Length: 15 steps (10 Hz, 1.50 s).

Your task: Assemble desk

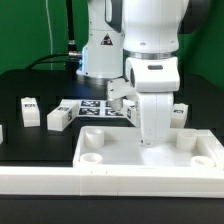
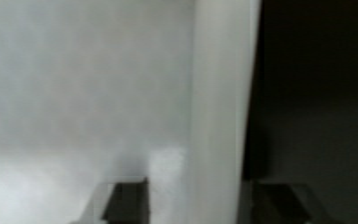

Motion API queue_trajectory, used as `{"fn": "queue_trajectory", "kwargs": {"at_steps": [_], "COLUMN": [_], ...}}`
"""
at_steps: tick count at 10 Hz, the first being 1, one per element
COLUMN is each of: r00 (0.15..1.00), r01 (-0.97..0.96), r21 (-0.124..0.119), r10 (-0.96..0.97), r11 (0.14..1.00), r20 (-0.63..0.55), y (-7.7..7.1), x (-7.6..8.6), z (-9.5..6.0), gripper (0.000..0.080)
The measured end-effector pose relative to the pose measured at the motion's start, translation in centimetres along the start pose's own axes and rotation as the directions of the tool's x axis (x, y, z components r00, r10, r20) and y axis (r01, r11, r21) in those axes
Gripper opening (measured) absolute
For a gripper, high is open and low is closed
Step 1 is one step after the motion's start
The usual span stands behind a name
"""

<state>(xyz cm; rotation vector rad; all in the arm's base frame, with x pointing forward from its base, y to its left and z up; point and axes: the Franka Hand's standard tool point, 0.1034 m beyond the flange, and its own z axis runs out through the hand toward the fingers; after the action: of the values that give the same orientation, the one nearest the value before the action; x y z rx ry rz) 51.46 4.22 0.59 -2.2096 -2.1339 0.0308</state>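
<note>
The desk's white slab [image 1: 140,160] lies at the front of the black table, rim up, with round sockets [image 1: 93,156] in its corners. My gripper [image 1: 154,138] points straight down at the slab's far rim. In the wrist view that rim [image 2: 226,100] runs as a white strip between my two dark fingers [image 2: 126,202], and my gripper [image 2: 208,202] straddles it with a small gap on one side, so it is open. Loose white legs with tags lie behind the slab: three [image 1: 28,110] [image 1: 58,119] on the exterior view's left and the rest on its right.
The marker board [image 1: 95,107] lies flat behind the slab, in front of the arm's base [image 1: 100,55]. A long white rail [image 1: 110,183] runs along the table's front edge. Black cables hang at the back left.
</note>
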Motion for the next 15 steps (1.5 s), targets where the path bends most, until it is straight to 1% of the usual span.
{"fn": "queue_trajectory", "kwargs": {"at_steps": [1,2,3,4,5,7,8,10,14,15], "r00": [1.000,1.000,0.999,0.996,0.989,0.960,0.949,0.946,0.944,0.906], "r01": [-0.001,-0.015,-0.041,-0.089,-0.148,-0.278,-0.314,-0.324,-0.329,-0.424], "r21": [-0.002,-0.009,-0.021,-0.032,-0.049,-0.076,-0.087,-0.084,-0.083,-0.080], "r10": [0.001,0.015,0.041,0.089,0.148,0.278,0.314,0.324,0.329,0.423], "r11": [1.000,1.000,0.999,0.995,0.988,0.957,0.945,0.942,0.941,0.902], "r20": [0.000,0.001,0.001,-0.001,-0.003,-0.011,-0.017,-0.018,-0.018,-0.029], "y": [0.1,0.3,0.6,0.8,0.9,0.4,0.2,-0.3,-0.2,-0.3], "x": [0.0,0.0,0.2,0.6,0.9,2.0,2.4,2.4,2.4,2.5], "z": [-0.1,-0.5,-1.2,-1.9,-3.0,-5.2,-5.9,-5.5,-5.5,-5.5], "gripper": [0.0348,0.0536,0.0627,0.0627,0.0645,0.0645,0.0648,0.0648,0.0648,0.0648]}}
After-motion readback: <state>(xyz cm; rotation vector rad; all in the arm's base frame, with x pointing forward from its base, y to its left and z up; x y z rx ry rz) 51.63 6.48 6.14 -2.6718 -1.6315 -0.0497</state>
